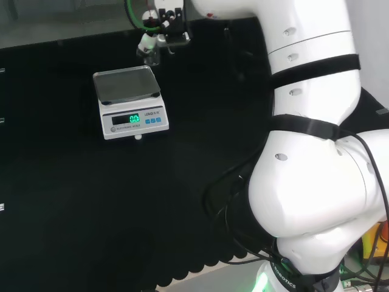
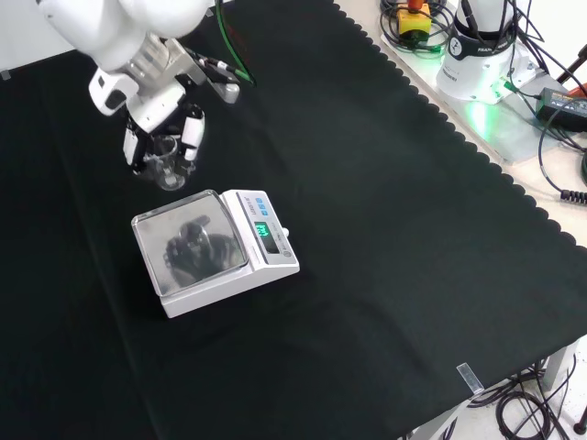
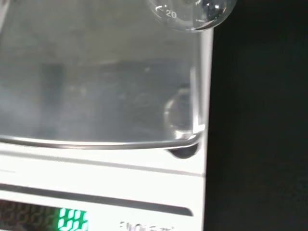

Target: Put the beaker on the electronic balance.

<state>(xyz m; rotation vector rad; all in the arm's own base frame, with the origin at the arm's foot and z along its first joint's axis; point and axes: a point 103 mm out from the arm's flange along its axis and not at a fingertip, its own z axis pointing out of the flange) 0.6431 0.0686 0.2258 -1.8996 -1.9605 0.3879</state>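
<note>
A small clear glass beaker (image 2: 166, 163) hangs in the black and white hand (image 2: 160, 128), whose fingers are curled round it. In the front view the beaker is just above the balance's far edge, off the pan. The head view shows the hand (image 1: 159, 33) and the beaker (image 1: 149, 56) just beyond the balance (image 1: 130, 102), a white unit with a shiny steel pan and a lit green display. The wrist view looks down on the steel pan (image 3: 96, 86), with the beaker's base (image 3: 190, 13) at the picture's edge.
The black cloth (image 2: 385, 238) covers the bench around the balance. In the front view the arm's base, cables and a red button box (image 2: 415, 18) sit beyond the cloth's scalloped edge. The arm's white links (image 1: 310, 140) stand at the head view's right.
</note>
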